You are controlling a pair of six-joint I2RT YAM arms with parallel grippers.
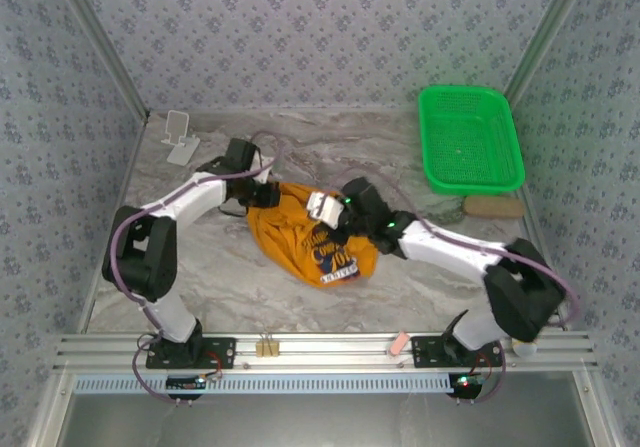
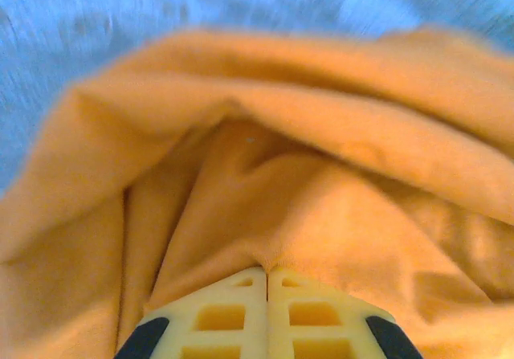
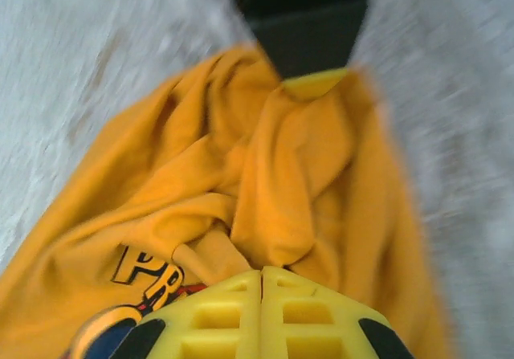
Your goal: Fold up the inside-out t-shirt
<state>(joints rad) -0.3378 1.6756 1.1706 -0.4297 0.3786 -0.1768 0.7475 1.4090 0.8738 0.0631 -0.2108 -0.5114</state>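
- Marble-patterned table [image 1: 250, 287] fills the floor of the booth, with walls [image 1: 300, 37] of small-flowered pattern closing it in on three sides.
- At the far right sits a green mesh basket [image 1: 470, 137], and just in front of it lies a flat brownish thing [image 1: 493, 206] I cannot make out.
- At the far left stands a small white stand [image 1: 180, 137].
- Along the near edge runs a metal rail [image 1: 330, 349] carrying the two arm bases, with a pair of brown clips [image 1: 267, 346] and a pinkish one [image 1: 398, 342] on it.
- Near the middle of the table the orange t-shirt [image 1: 310, 237] lies in a crumpled heap, nowhere near flat.
- Its dark-and-white lettered print [image 1: 335, 257] faces up on the side nearest the rail.
- From the left, the left gripper [image 1: 262, 195] reaches in at the heap's far left edge.
- Its wrist view has the yellow fingers [image 2: 225, 315] pressed together, a fold of orange cloth pinched right at their tips.
- From the right, the right gripper [image 1: 322, 207] comes in over the heap's far side, close to the other one.
- Its fingers [image 3: 217, 315] are likewise closed tight, bunched cloth caught at the tips and dark outlined letters just to their left.
- Both wrist views are blurred around the edges.
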